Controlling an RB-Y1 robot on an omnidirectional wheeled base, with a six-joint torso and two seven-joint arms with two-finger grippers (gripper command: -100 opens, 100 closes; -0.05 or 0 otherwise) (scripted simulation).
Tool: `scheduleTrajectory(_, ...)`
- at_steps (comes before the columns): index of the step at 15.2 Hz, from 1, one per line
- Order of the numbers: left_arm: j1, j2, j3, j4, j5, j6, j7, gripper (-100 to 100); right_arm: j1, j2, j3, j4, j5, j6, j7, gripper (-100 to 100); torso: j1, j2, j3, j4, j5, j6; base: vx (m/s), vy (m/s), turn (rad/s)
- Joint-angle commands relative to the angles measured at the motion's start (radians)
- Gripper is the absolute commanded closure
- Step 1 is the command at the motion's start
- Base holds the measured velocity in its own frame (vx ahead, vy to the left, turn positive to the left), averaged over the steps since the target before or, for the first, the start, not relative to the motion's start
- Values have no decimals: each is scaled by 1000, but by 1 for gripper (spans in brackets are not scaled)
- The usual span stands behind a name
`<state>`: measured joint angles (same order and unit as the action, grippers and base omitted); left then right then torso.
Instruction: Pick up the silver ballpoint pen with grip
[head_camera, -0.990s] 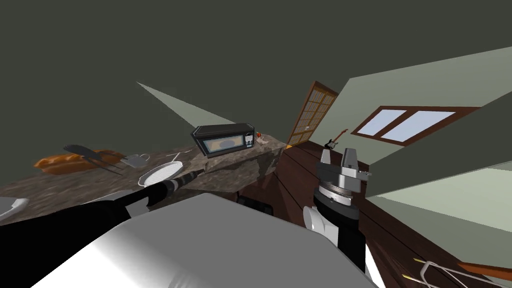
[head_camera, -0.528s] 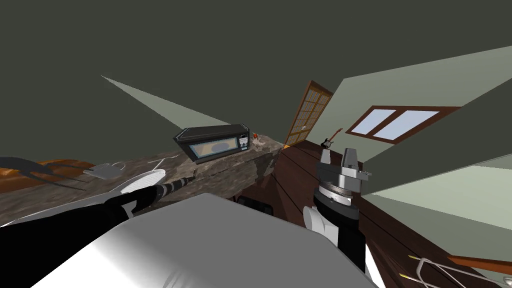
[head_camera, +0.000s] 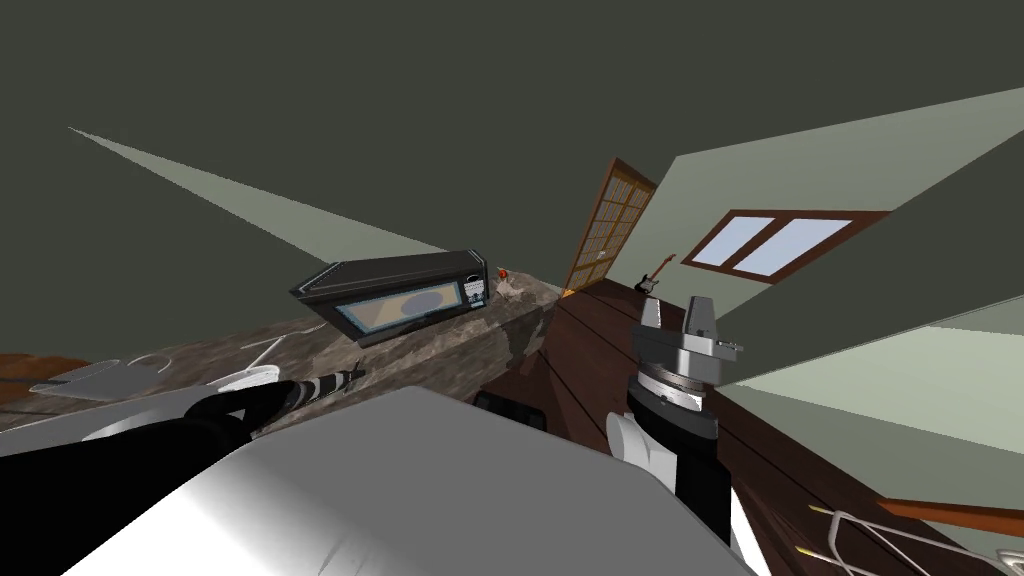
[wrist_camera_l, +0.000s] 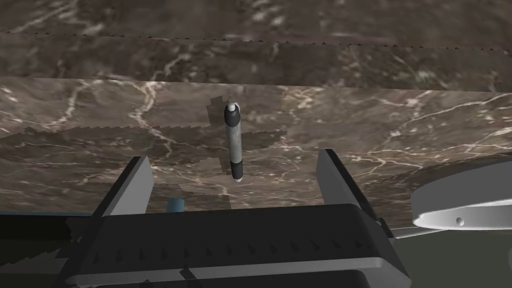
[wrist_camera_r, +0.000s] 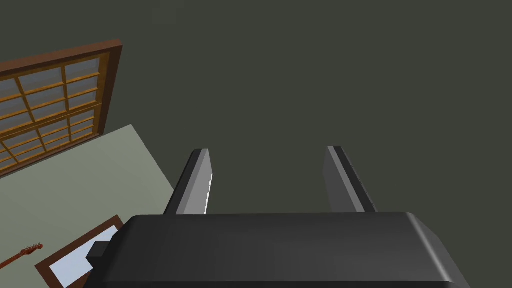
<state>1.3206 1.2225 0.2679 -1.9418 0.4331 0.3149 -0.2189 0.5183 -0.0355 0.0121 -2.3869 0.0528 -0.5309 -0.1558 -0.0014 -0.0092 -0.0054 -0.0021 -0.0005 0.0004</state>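
As the left fingers (wrist_camera_l: 131, 187) stand wide, the silver pen (wrist_camera_l: 233, 141) lies between their tips on the marbled surface (wrist_camera_l: 400, 130); alignment seems done, next lower and close.

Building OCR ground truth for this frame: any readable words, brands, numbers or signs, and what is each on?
No text can be read in any view.
On the microwave, the control panel has small marks, too small to read.
On the pen, which lies on the marble counter, no print or brand shows on the barrel.
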Motion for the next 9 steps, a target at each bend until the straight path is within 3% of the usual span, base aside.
scheduleTrajectory(1, 31, 35, 5, 17, 11, 28, -1, -100, 0, 0, 0, 0, 0, 0, 0, 0, 0, 0, 0, 0, 0, 0, 144, -12, -87)
scheduleTrajectory(3, 56, 67, 8, 33, 21, 50, -3, -100, 0, 0, 0, 0, 0, 0, 0, 0, 0, -1, 0, 0, 0, 0, 136, -12, -71)
scheduleTrajectory(4, 38, 51, 7, 20, 17, 40, 0, -100, 0, 0, 0, 0, 0, 0, 0, 0, 0, 0, 0, 0, 0, 0, 77, -5, -26)
scheduleTrajectory(6, -8, 25, -36, 68, 6, 34, 0, -100, 0, 0, 0, 0, 0, 0, 0, 0, 1, 5, 3, 1, 0, 0, -4, 7, -154)
scheduleTrajectory(9, -46, 0, -71, 104, -3, 26, -1, -100, 0, 0, 0, 0, 0, 0, 0, 0, 2, 13, 7, 3, 1, 0, -55, 15, -151)
